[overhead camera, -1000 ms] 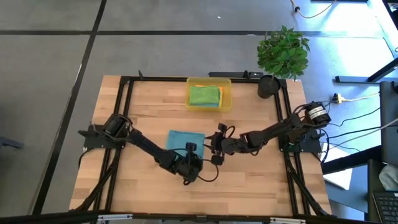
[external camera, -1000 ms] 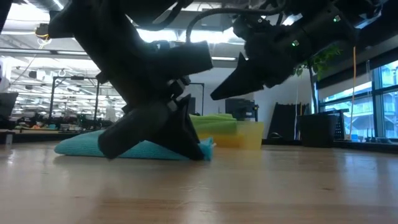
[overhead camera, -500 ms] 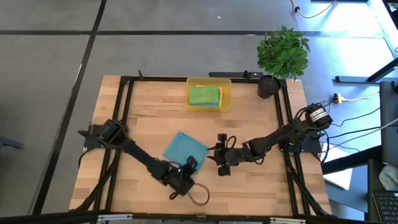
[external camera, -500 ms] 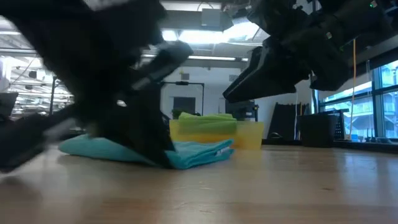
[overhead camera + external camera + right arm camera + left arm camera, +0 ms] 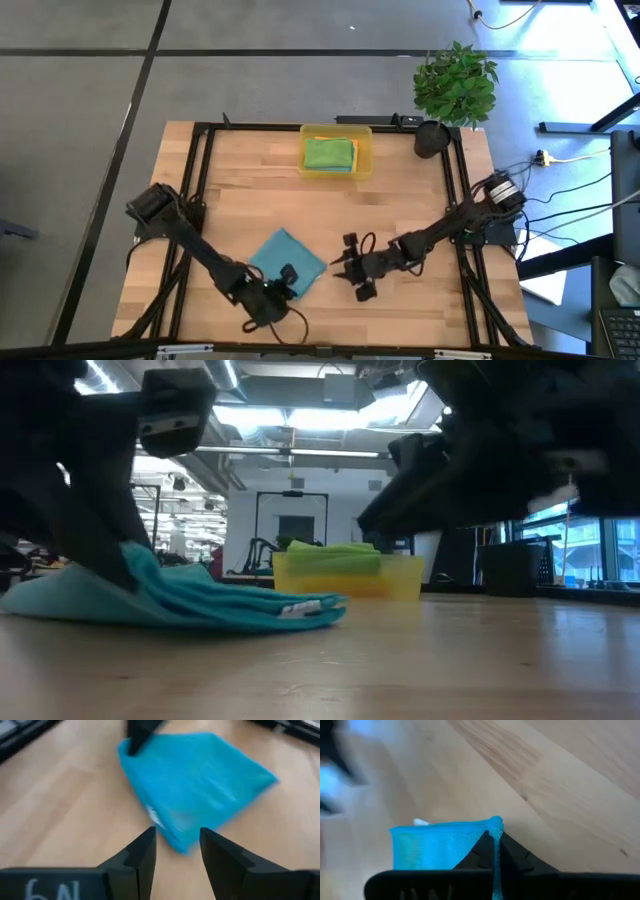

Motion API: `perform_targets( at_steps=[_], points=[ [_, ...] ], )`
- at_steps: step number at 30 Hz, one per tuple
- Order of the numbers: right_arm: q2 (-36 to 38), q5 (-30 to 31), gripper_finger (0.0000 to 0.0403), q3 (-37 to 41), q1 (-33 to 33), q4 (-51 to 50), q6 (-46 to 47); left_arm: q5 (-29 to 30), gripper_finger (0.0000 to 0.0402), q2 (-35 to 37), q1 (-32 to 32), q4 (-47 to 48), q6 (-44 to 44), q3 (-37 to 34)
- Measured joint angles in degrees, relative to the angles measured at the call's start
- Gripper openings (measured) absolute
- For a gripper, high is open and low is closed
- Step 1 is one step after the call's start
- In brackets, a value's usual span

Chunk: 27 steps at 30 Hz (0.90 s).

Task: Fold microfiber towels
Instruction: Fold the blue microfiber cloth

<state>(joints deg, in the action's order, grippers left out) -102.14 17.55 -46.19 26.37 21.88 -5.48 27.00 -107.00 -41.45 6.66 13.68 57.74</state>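
Note:
A teal-blue towel (image 5: 288, 260) lies on the wooden table near its front, turned like a diamond. It also shows in the low view (image 5: 200, 600) and the right wrist view (image 5: 200, 775). My left gripper (image 5: 281, 279) is shut on the towel's near corner. My right gripper (image 5: 345, 266) is open, just right of the towel. Its fingers (image 5: 145, 850) stand on either side of the towel's right corner, and I see no touch. A green towel (image 5: 329, 153) lies on top of others in the yellow tray (image 5: 362, 150). My left gripper pinches the towel's near corner (image 5: 495, 826) between its two shut fingers. The fingers come slanting down from the table's near left side. The held corner (image 5: 138, 563) is raised a little, and the rest of the towel lies on the table.
The yellow tray stands at the table's far middle. A potted plant (image 5: 455, 85) stands at the far right corner. A black frame (image 5: 200, 180) runs along the table's edges. Bare wood lies left and right of the towel.
My left gripper has gone toward the table's near edge and a little left, dragging the teal towel with it. The towel has slid nearer and turned from square-on to diamond-wise. My right gripper has followed toward the near edge, staying beside the towel's right corner.

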Motion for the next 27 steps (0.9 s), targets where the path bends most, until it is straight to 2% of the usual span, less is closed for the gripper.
perform_targets(
  at_steps=[4,8,11,18,27],
  points=[
    [-6.1,-0.3,0.0167,-3.2,1.7,1.9,-2.5,0.7,0.0000,4.7,-0.4,-11.1,-0.9,-7.6],
    [-12.3,3.5,0.0200,-7.9,2.0,1.8,-5.6,1.7,0.0000,9.9,-0.9,-22.2,-1.4,-14.6],
    [-15.7,6.9,0.0228,-11.2,1.9,1.6,-8.3,3.2,0.0000,12.5,-1.7,-27.0,-1.5,-18.1],
    [-19.7,6.2,0.0278,-16.4,1.6,0.3,-9.9,9.2,0.0000,15.2,-3.7,-27.8,-3.0,-20.9],
    [-21.1,5.5,0.0282,-18.3,1.6,-0.6,-6.7,11.6,0.0000,15.1,-3.7,-27.9,-4.2,-20.9]
  ],
)
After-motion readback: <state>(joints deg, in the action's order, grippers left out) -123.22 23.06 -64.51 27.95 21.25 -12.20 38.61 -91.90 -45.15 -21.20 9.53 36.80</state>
